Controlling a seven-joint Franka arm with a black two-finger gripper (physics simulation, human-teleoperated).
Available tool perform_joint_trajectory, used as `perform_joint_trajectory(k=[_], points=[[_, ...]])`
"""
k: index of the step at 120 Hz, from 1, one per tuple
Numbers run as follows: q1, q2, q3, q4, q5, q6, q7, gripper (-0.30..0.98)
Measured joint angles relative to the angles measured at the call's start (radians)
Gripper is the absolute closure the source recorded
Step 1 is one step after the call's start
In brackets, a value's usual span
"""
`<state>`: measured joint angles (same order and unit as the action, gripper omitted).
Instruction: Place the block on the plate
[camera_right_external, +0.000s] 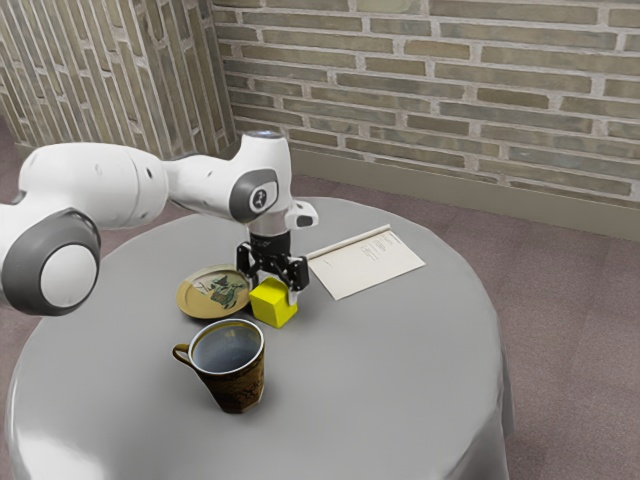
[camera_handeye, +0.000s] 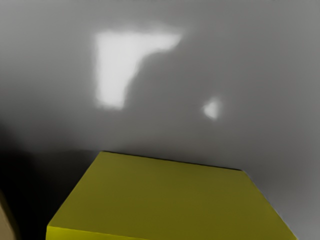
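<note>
My gripper (camera_right_external: 272, 278) is at the yellow block (camera_right_external: 273, 303), low over the table beside the plate (camera_right_external: 190, 303). Whether it holds the block cannot be made out. The black hand hides part of the block's upper side and the plate's near edge toward it. In the wrist view, the yellow block (camera_handeye: 175, 197) lies large just under the hand, its flat top showing. A tan edge, apparently the plate (camera_handeye: 6, 220), shows beside it past a dark shadow.
A brown patterned mug (camera_right_external: 232, 385) stands on the round grey table (camera_right_external: 380, 400), close to the block and plate on the exterior view's near side. An open notebook or paper (camera_right_external: 368, 264) lies beyond the gripper toward the exterior view's right.
</note>
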<state>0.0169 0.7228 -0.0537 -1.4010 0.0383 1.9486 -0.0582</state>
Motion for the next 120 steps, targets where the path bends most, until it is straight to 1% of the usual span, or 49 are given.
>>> perform_joint_trajectory(k=[33, 47, 67, 102, 120], points=[[0.000, 0.005, 0.000, 0.000, -0.001, 0.011, -0.004, 0.16], [0.000, 0.005, 0.000, 0.000, 0.000, 0.016, -0.006, 0.21], [0.000, 0.007, -0.001, 0.006, 0.003, 0.021, -0.008, 0.24], [-0.010, 0.023, -0.017, 0.053, 0.007, 0.023, -0.011, 0.26], [-0.015, -0.008, -0.017, 0.057, 0.010, 0.017, -0.011, 0.28]])
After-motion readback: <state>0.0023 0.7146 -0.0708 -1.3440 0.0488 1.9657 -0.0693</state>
